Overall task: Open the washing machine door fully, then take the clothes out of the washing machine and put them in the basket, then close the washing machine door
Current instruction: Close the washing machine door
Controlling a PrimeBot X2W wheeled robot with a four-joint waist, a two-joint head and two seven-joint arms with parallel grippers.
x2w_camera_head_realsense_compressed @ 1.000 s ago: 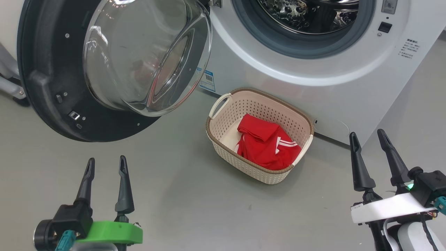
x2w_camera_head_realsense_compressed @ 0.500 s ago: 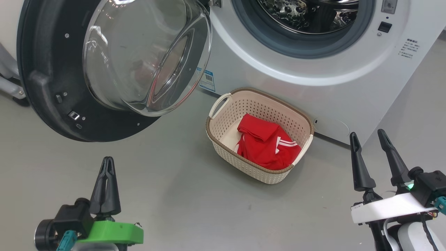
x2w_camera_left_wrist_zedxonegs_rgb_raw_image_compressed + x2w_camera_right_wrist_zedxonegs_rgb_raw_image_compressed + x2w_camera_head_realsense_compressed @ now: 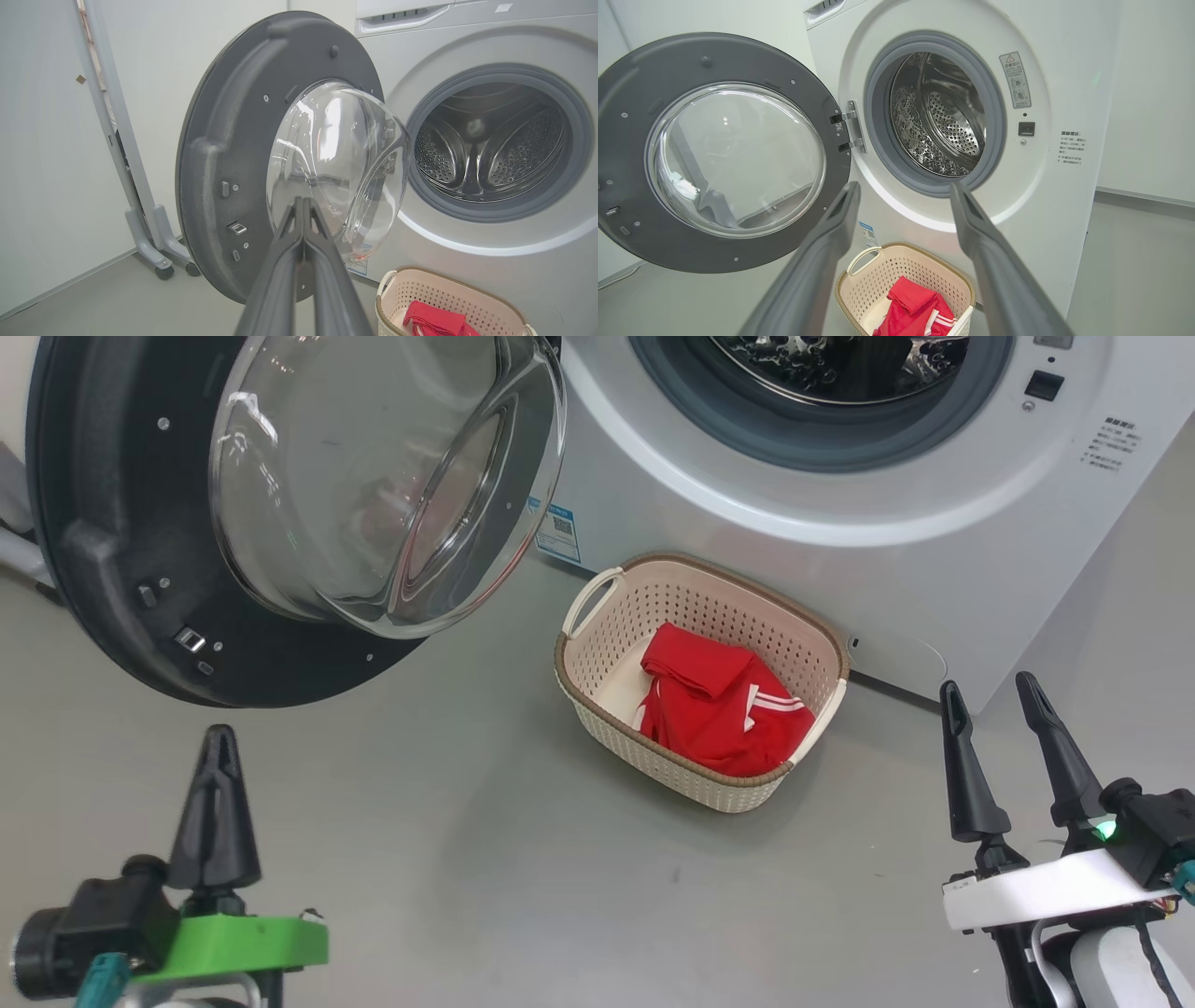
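Observation:
The washing machine door stands swung wide open to the left, its glass bowl bulging toward me. Nothing red shows in the steel drum of the white washing machine. Red clothes with white stripes lie in the cream basket on the floor in front of the machine. My left gripper is shut with nothing between its fingers, low at the left, a short way in front of the door. At the lower right my right gripper stands open and empty, right of the basket.
Grey floor spreads between the grippers and the basket. A grey wheeled stand rises behind the door at the left, against a white wall. The basket sits close to the machine's front, below the door opening.
The left gripper has shut on nothing and shifted left and slightly up in the head view. The head camera has moved a little. The right gripper stays open.

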